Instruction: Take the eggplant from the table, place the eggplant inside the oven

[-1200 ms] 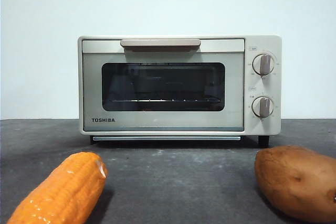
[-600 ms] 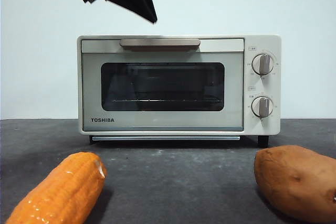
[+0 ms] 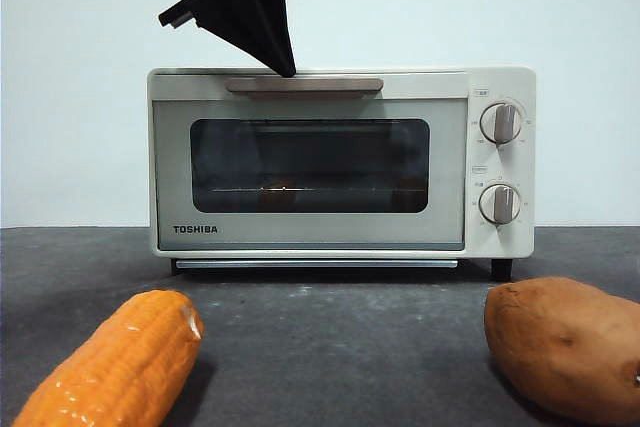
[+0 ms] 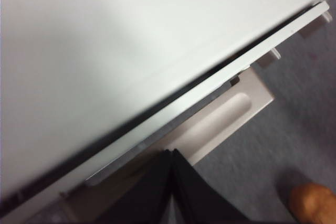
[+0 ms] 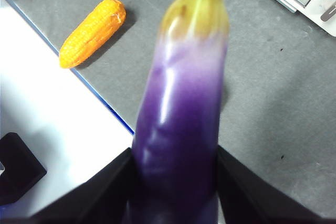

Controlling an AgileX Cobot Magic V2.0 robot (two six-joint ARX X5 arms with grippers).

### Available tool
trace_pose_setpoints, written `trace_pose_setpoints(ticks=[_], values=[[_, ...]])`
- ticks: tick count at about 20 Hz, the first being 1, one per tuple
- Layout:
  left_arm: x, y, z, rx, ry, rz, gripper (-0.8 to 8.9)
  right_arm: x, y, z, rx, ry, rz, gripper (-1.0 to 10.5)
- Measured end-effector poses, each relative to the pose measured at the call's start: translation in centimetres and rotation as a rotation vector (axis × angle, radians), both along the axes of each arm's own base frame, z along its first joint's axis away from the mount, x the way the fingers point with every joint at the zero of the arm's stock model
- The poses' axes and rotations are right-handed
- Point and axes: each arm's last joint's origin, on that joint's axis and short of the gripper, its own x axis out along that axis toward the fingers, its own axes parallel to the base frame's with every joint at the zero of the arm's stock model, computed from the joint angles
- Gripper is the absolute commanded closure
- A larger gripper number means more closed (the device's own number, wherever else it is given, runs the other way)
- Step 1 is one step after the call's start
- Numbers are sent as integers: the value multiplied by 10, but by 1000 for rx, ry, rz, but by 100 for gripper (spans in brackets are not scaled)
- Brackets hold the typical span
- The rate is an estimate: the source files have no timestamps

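Left gripper (image 3: 285,67), jaws pressed together with nothing between them, comes down from the upper left of the front view onto the beige handle (image 3: 304,85) of the oven (image 3: 340,162), probably to hook the door, which shows a dark gap at its top in the left wrist view. Right gripper (image 5: 176,179) clamps the eggplant (image 5: 181,119) at its purple body, held clear above the table (image 5: 262,103), corn cob (image 5: 92,32) upper left, likely waiting for the door

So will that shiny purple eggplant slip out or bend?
Probably stiff: the shiny purple eggplant juts straight from the right gripper without drooping. Its glossy skin looks slippery, and its rounded shape would likely roll on the dark grey table.
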Motion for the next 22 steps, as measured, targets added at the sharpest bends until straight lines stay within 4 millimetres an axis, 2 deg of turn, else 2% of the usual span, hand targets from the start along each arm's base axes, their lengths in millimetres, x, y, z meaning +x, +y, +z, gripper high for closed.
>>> trace_pose_setpoints(ticks=[3,8,12,15,18,22], values=[[-11,-5,-4,33,74,-39,808,0,0,0,1,2,-3,781],[-52,-22,-23,119,382,-241,808,0,0,0,2,3,-5,781],[-79,-34,-26,202,454,-358,808,0,1,1,12,-3,-4,781],[-80,-36,-26,231,414,-356,808,2,3,3,45,-21,-4,781],[-76,-33,-20,292,277,-277,808,3,6,5,61,-40,8,781],[-76,-14,-4,317,99,-115,808,12,23,5,56,-75,46,781]])
